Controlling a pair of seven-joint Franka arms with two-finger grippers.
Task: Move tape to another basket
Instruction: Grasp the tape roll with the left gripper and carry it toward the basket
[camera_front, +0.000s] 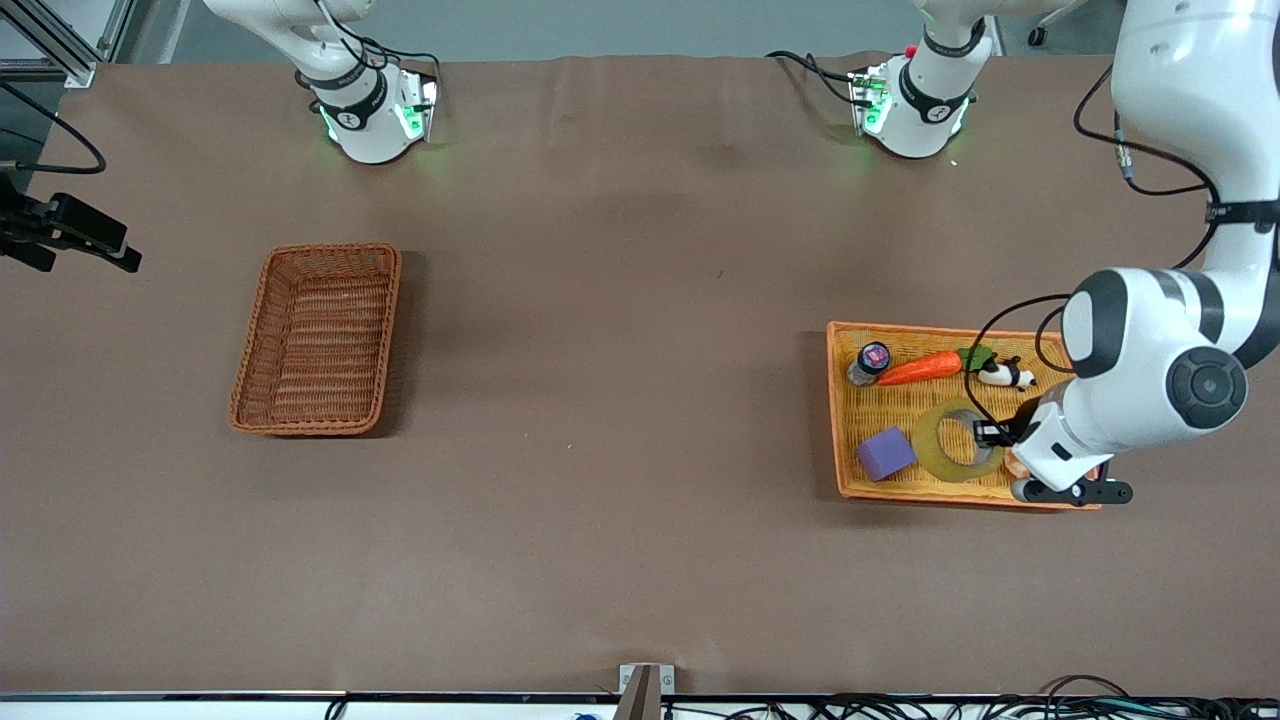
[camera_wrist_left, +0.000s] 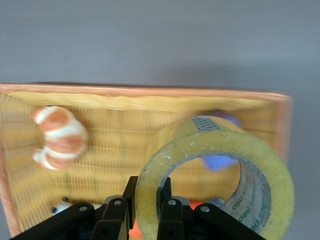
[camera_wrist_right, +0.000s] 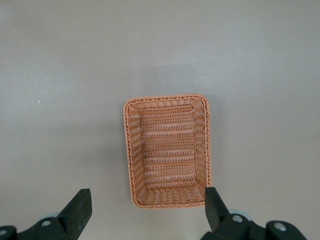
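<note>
The tape is a yellowish translucent roll over the flat yellow basket at the left arm's end of the table. My left gripper is shut on the roll's wall, one finger inside the hole and one outside. In the left wrist view the tape lies flat in my left gripper, over the yellow basket. The reddish-brown wicker basket is empty at the right arm's end. My right gripper is open and hangs high over that basket; it is at the left edge of the front view.
The yellow basket holds a purple block, a carrot, a small jar, a panda toy and a croissant-like toy. Brown table lies between the two baskets.
</note>
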